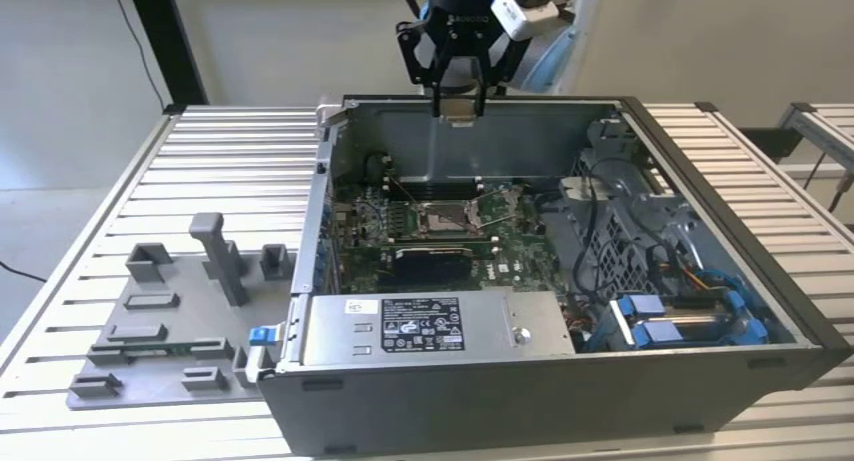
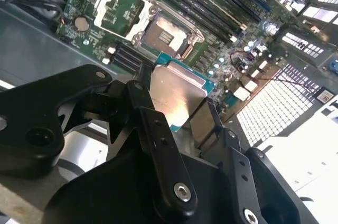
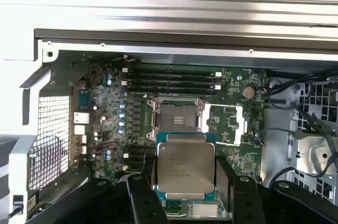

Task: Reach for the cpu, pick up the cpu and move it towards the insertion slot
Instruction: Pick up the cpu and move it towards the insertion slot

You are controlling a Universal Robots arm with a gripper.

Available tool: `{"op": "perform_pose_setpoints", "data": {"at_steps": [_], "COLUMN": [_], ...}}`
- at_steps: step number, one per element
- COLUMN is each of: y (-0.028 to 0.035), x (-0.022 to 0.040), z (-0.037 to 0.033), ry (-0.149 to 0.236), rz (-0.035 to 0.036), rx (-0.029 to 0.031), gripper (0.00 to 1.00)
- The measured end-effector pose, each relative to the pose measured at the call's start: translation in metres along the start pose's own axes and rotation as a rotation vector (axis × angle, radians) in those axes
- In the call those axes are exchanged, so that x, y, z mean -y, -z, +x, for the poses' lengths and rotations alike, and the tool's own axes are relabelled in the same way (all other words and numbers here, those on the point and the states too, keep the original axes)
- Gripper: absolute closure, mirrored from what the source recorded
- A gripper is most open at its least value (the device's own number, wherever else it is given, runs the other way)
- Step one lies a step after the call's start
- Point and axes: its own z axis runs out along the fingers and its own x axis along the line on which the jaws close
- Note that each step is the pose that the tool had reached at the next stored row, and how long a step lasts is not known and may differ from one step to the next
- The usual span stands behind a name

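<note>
Fingers [image 3: 219, 179] clamped on opposite edges of the cpu [image 3: 186, 167], held flat, metallic face toward both wrist views, square so no long axis; raised above the open case's rear wall [image 1: 534, 131], over the motherboard, short of the insertion slot [image 3: 177, 115].

Silvery-beige cpu [image 3: 186, 167], green motherboard [image 3: 116, 102], black gripper [image 2: 174, 129].

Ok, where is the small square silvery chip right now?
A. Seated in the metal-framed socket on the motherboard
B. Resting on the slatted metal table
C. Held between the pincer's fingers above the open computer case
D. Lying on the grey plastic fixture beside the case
C: in both wrist views the small square silvery chip sits clamped in the black pincer, while the shiny metal-framed socket on the green motherboard beyond it holds no chip.
</note>
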Motion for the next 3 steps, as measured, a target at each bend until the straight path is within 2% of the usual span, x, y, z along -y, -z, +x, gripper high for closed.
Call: {"op": "perform_pose_setpoints", "data": {"at_steps": [3], "y": [0.0], "x": [-0.0001], "z": [0.0], "ry": [0.0], "rz": [0.0], "rx": [0.0001], "gripper": [1.0]}}
